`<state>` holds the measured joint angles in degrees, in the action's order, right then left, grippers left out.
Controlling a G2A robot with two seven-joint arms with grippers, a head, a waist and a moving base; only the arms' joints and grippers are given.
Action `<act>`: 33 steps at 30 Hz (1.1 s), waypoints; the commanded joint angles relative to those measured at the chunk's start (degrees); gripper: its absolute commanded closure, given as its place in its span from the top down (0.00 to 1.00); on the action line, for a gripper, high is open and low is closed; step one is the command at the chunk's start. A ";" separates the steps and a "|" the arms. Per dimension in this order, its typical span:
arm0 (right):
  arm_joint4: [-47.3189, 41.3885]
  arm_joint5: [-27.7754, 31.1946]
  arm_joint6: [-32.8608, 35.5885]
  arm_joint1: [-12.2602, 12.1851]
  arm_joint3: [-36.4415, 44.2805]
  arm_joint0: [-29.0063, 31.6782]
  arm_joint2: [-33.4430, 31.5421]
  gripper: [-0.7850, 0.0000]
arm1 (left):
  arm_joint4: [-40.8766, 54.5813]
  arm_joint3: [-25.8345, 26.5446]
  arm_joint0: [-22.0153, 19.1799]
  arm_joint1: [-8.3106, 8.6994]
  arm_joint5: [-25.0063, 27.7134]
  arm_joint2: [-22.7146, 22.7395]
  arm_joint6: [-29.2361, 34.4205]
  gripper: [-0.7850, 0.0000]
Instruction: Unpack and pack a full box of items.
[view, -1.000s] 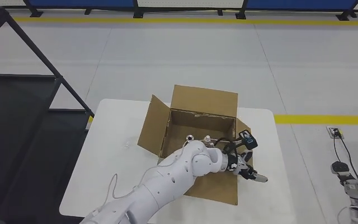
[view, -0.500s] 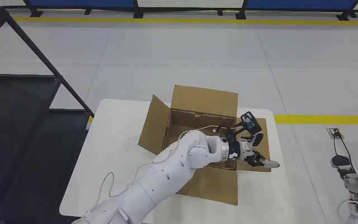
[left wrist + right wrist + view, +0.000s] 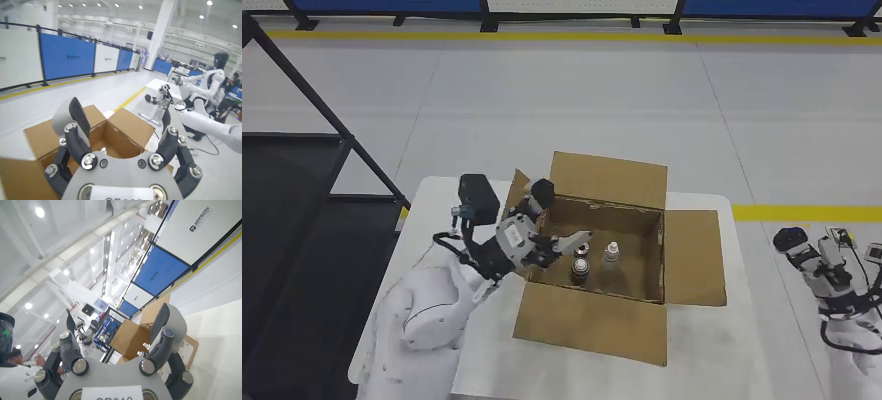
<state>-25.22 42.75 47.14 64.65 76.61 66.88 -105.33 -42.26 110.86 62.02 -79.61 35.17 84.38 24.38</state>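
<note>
Top view shows the cardboard box standing near the middle of the white surface, its four flaps folded outward and its inside open to the camera. Three small containers stand upright inside it, close together towards the left half of the floor: a dark bottle with a whitish cap nearer, a white-capped bottle just to its right and a little farther back, and a can-like one behind the dark bottle. The left pincer hangs over the box's left wall and left flap, and in the left wrist view its fingers are spread wide with nothing between them, pointing across the open box. The right pincer is well away to the right, beyond the right edge of the surface; its fingers are likewise wide apart and empty, with the box and both bottles visible farther off beyond them. Judging from this, opening the box looks done, while the unpacking itself seems hardly begun, since all three containers sit inside and neither pincer holds anything. Lifting them out, then putting everything back and closing the flaps, appears to remain.
</note>
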 commanded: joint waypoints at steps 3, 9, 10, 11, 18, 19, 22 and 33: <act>11.89 -3.14 -5.23 0.78 7.39 -1.06 7.51 1.00 | 1.97 5.61 9.69 1.10 0.34 11.82 -2.07 1.00; 30.71 -7.32 -9.66 1.88 11.52 -4.18 19.15 1.00 | 6.10 6.73 19.78 1.85 1.47 21.99 -6.44 1.00; 34.74 -7.89 -10.38 2.00 11.89 -4.67 20.68 1.00 | 6.97 6.39 20.89 1.93 1.77 22.97 -7.07 1.00; 38.66 -8.20 -11.53 2.15 12.36 -5.03 22.19 1.00 | 8.00 5.90 21.89 2.01 2.32 23.65 -7.41 1.00; 55.70 -13.20 -16.15 3.21 12.06 -7.32 31.45 1.00 | 11.66 2.80 24.38 2.69 4.74 25.55 -7.73 1.00; 54.80 -14.00 -16.27 3.33 11.41 -7.92 31.79 1.00 | 12.63 2.21 24.35 2.82 5.57 25.09 -7.15 1.00; 52.45 -15.21 -16.88 3.48 10.81 -8.34 31.76 1.00 | 13.08 1.79 24.26 2.92 6.00 24.94 -6.64 1.00; 53.88 -15.63 -17.37 3.50 11.46 -8.13 32.32 1.00 | 13.08 1.79 24.26 2.92 6.00 24.94 -6.64 1.00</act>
<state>27.87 27.21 29.89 68.14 87.72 58.70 -73.38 -29.18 112.65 86.28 -76.69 41.17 109.32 17.74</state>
